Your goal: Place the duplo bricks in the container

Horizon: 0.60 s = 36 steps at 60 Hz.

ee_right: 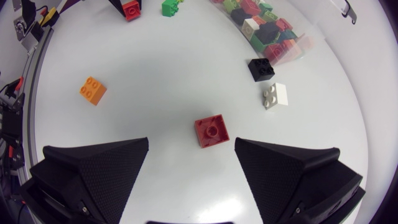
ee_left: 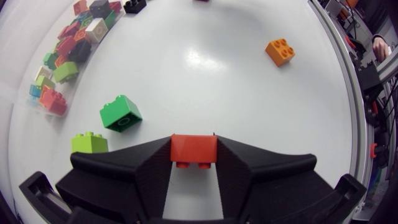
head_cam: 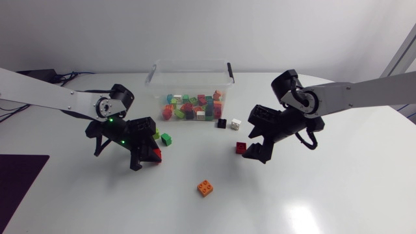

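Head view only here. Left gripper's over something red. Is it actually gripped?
Observer: Yes. The left wrist view shows the red brick clamped between both fingers of the left gripper.
Operator: Has the right gripper got the other red one?
Observer: No. In the right wrist view the right gripper is open. The second red brick lies on the table just ahead of the fingertips, touching neither.
Operator: Which way up?
Observer: Hollow underside up, no studs showing.
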Motion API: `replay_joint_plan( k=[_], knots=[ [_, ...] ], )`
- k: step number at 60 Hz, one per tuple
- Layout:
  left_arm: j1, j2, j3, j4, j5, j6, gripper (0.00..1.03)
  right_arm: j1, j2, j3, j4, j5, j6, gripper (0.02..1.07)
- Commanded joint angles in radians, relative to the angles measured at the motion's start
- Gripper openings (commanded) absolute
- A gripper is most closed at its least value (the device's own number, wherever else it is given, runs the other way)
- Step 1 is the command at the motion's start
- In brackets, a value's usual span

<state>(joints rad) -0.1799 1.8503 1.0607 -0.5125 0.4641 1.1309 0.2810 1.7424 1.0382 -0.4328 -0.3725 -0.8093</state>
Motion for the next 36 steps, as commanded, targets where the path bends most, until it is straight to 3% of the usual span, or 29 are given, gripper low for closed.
replay_joint_plan(
  k=[1, 17, 36],
  knots=[
    [-0.003, -0.079, 0.002, -0.041, 0.011, 0.033, 0.26, -0.006, 0.069, 0.043, 0.006, -0.009, -0.041, 1.02],
    [-0.009, -0.246, -0.005, -0.116, 0.021, 0.015, 0.26, -0.014, 0.187, 0.131, 0.006, -0.009, -0.082, 0.98],
    [-0.050, -0.344, 0.078, -0.175, 0.038, -0.068, 0.26, -0.008, 0.275, 0.184, 0.000, -0.003, -0.099, 0.87]
  ],
)
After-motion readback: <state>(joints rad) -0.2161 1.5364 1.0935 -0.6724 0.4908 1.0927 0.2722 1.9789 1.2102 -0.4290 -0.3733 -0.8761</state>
